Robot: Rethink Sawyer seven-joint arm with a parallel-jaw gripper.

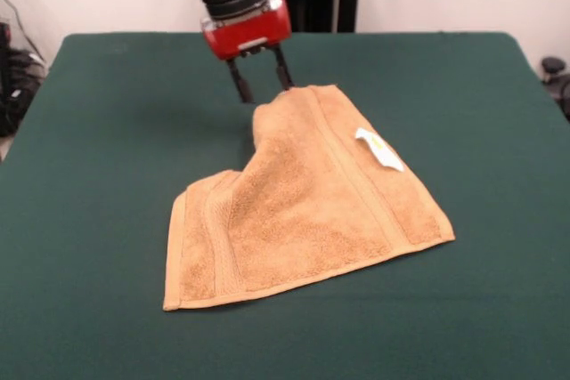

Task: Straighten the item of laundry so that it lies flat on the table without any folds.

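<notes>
Pincer: my pincer [264, 88] hangs at the towel's far corner, its two dark fingers spread apart, neither touching the cloth edge, gripping nothing.
Towel: the tan towel [307, 206] lies mid-table, its far-left part folded over.
Label: white label [378, 149] faces up.
Table: green table [98, 175].

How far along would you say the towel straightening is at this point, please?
Partly done: the near half of the towel lies spread on the table. In hand: the pincer stands open at the far corner. Left: that far part is still narrowed and folded over, so it needs pulling out flat.
</notes>
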